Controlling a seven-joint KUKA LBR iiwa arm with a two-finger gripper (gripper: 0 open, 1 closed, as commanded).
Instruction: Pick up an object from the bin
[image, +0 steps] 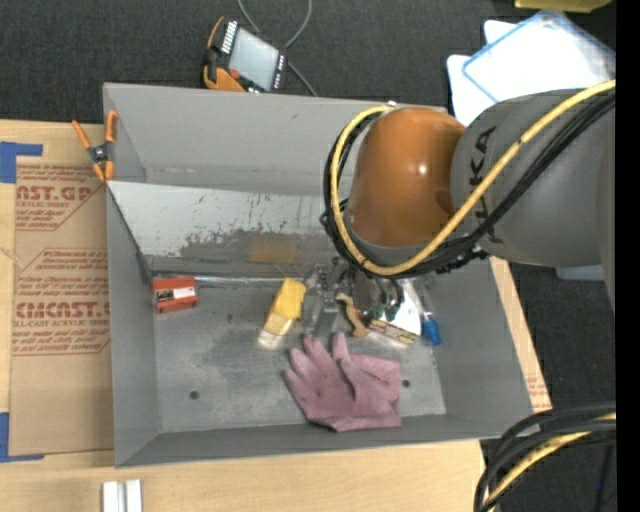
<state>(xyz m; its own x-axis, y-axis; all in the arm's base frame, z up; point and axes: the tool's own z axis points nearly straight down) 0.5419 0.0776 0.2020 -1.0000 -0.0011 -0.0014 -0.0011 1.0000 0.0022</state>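
We see the gripper (335, 308) low at mid-bin and cannot tell how wide it stands. It hangs at the upper edge of a crumpled mauve fabric glove (345, 388), between a smooth yellow block (283, 308) and a glossy white packet (408, 322). A small orange box (174, 293) lies well to the left.

You're in a robotics lab: a cabled KUKA arm (540, 190) over a scuffed metal bin (220, 140) on a pale surface (300, 485).

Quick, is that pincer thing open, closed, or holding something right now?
Pincer: cannot be told. It is low in the bin, between the yellow block and the white packet.
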